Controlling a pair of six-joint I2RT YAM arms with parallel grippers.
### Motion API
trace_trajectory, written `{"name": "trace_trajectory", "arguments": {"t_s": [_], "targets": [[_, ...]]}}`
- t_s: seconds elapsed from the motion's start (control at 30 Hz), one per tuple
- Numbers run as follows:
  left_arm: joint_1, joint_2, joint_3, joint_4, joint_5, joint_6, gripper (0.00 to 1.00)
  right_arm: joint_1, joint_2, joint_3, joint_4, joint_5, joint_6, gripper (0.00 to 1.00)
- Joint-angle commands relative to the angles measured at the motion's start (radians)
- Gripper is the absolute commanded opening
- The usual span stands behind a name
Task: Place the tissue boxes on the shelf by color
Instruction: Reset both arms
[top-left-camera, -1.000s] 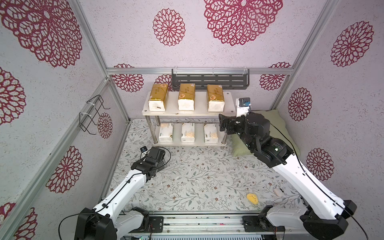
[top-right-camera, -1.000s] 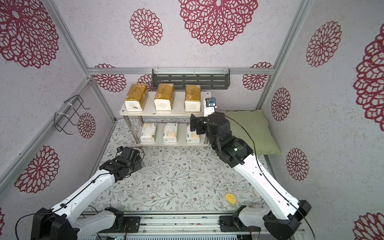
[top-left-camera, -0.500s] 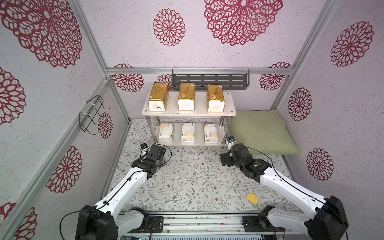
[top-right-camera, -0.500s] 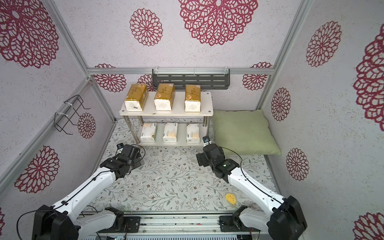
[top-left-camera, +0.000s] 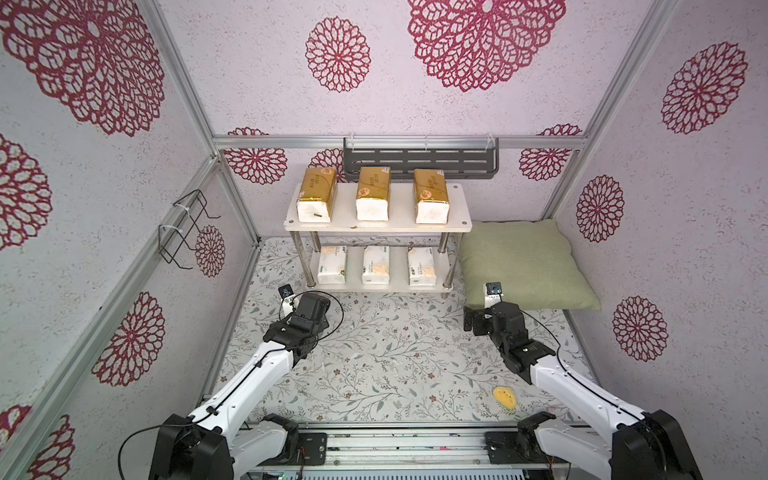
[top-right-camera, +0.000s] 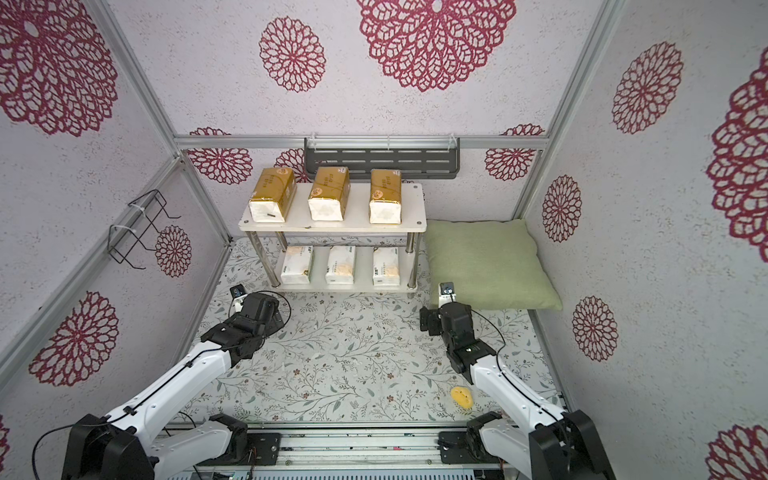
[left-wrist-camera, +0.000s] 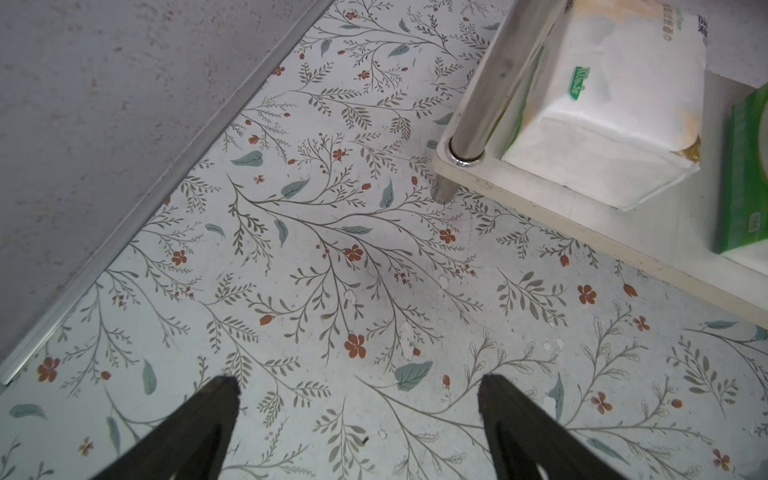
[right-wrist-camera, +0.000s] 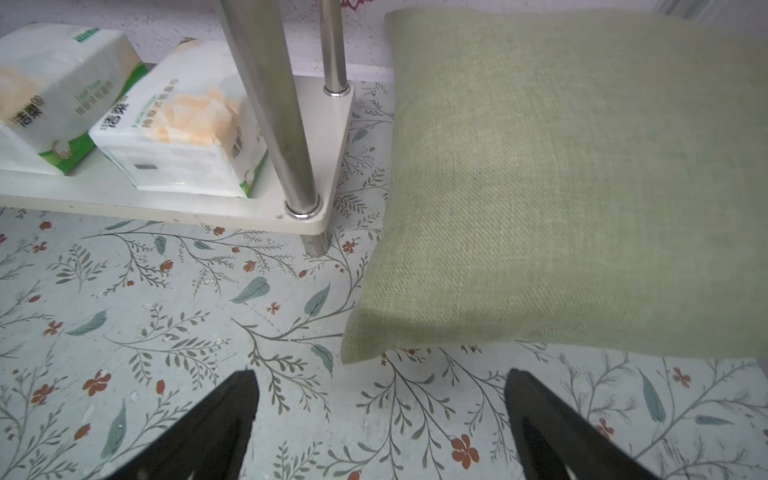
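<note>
Right end effector has dropped from the shelf; it and the left end effector hang wide open, empty. Gold boxes sit on top, white boxes below: sorting looks done, nothing left to grab

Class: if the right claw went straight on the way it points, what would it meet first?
Probably the near corner of the pillow, just ahead of the right claw; depth is unclear, so the floor might come first.

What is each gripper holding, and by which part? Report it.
Nothing is held: the left gripper and the right gripper are both open and empty.
</note>
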Motion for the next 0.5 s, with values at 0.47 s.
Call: {"name": "trace_trajectory", "arguments": {"t_s": [0.47], "targets": [[0.083, 0.007, -0.105, 0.283, -0.205, 0.045, 0.97, -0.198, 0.205, -0.288, 0.922, 0.110, -0.123, 0.99]]}}
